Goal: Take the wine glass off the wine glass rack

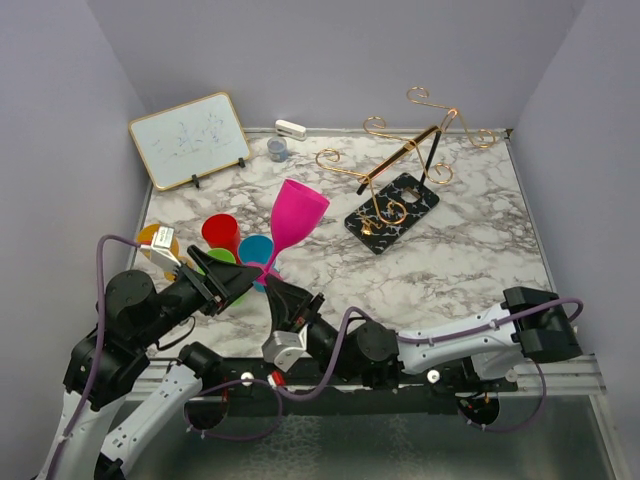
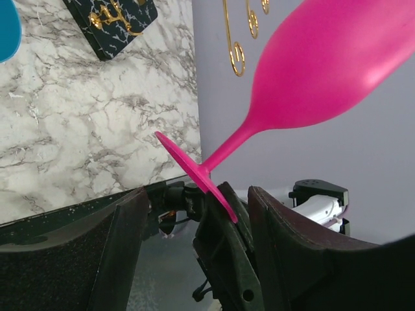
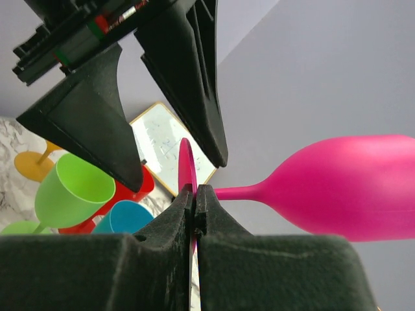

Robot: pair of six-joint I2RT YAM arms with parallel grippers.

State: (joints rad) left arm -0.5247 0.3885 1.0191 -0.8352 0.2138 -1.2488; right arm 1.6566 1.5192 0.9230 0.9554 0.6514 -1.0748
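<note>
Well clear of the gold-wire wine glass rack at the far right of the marble table, the glossy pink wine glass tilts above the near edge. The right gripper pinches its thin foot disc. The left gripper has its dark padded jaws spread apart, either side of that foot.

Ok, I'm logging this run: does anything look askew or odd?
The pink wine glass leans steeply off upright, pinched only by the edge of its foot in the shut right gripper.
</note>
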